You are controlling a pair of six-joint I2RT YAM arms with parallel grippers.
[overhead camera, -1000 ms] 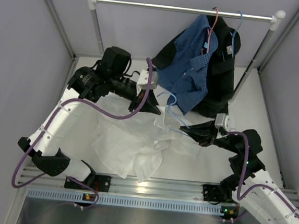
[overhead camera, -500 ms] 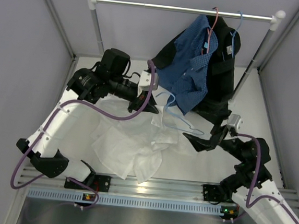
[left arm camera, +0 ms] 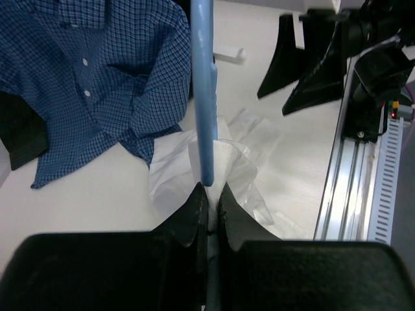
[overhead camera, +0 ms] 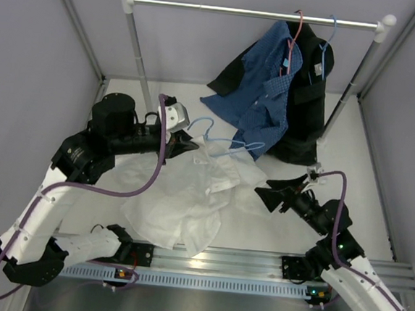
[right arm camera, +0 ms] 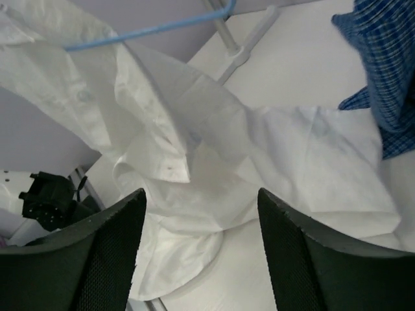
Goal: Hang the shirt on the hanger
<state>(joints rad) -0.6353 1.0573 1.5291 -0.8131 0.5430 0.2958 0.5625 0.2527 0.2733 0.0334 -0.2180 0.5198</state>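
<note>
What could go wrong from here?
1. The shirt lies mostly on the table, with only part draped over the hanger; it may slide off.
2. The left gripper pinches the hanger together with the shirt's collar; it could twist.
3. The right gripper, jaws open, might catch the blue checked shirt nearby.

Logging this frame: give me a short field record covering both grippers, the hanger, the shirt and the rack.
left gripper: shut on the hanger
right gripper: open, empty, beside the shirt, not touching it
shirt: white, crumpled on the table, collar end raised by the left gripper
hanger inside shirt: cannot tell
rack: blue checked shirt on a red hanger, black garment beside it
task state: shirt not yet hung on the rack
</note>
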